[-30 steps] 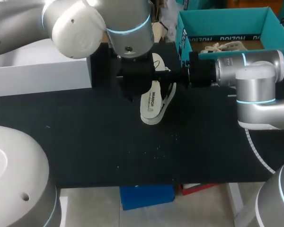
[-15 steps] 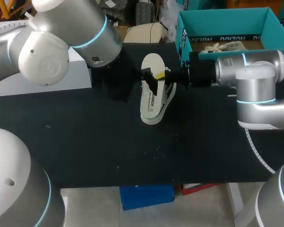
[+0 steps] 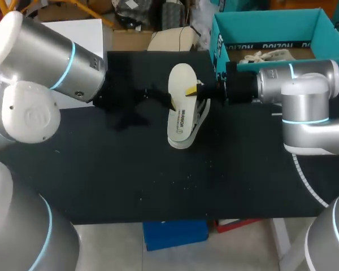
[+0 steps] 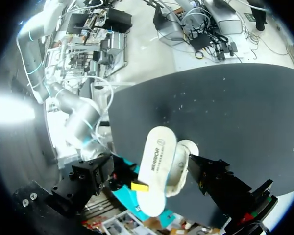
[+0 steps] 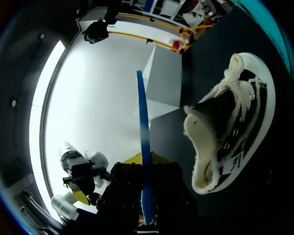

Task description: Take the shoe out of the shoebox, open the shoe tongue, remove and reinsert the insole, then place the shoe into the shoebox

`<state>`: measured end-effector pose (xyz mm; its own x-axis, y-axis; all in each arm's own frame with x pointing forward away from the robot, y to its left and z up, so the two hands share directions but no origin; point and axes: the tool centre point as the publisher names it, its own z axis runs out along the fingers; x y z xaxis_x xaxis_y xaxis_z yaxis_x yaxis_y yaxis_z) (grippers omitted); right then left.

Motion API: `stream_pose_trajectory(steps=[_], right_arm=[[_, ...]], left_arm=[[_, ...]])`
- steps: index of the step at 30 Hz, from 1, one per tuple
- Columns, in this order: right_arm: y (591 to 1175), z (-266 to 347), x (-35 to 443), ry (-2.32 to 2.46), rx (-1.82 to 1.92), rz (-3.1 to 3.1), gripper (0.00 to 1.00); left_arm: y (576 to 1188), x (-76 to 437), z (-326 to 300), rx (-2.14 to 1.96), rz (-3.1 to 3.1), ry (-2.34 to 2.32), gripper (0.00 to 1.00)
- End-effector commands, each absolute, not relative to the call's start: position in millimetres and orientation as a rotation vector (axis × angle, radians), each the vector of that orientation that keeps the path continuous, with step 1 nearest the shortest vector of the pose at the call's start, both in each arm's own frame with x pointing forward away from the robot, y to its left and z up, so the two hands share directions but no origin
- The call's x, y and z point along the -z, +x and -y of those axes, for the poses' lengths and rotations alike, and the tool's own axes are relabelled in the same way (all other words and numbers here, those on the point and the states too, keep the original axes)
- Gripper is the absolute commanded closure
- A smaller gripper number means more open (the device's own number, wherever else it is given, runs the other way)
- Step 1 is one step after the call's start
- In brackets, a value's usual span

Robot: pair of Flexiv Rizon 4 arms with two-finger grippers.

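Right hand [image 3: 193, 90] grips the insole [image 3: 179, 84] upright beside the sneaker [image 3: 202, 116], which lies sideways on the bench [image 3: 158, 180], apparently ready for reinsertion; the left hand [image 3: 158, 96] is open.

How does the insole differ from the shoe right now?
The insole is a flat white sheet with print; the shoe is black with white laces and fleecy lining. The right gripper clamps the insole above the table; the shoe rests on the table below it. Both are out of the shoebox.
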<state>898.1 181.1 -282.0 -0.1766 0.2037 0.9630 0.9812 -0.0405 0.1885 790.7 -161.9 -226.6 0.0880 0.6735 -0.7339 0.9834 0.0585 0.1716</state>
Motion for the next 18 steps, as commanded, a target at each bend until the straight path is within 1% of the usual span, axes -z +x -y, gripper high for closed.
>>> stream_pose_trajectory(steps=[1,7,10,18], right_arm=[[898.9,-181.7,282.0,-1.311,1.287,1.470,1.00],[898.9,-181.7,282.0,-1.311,1.287,1.470,1.00],[898.9,-181.7,282.0,-1.311,1.287,1.470,1.00],[898.9,-181.7,282.0,-1.311,1.287,1.470,1.00]], left_arm=[[786.6,233.2,157.2,1.003,-1.185,1.224,0.00],[786.6,233.2,157.2,1.003,-1.185,1.224,0.00],[793.7,241.7,160.4,1.083,-1.069,1.143,0.00],[819.0,245.2,150.6,1.098,-0.898,1.145,0.00]])
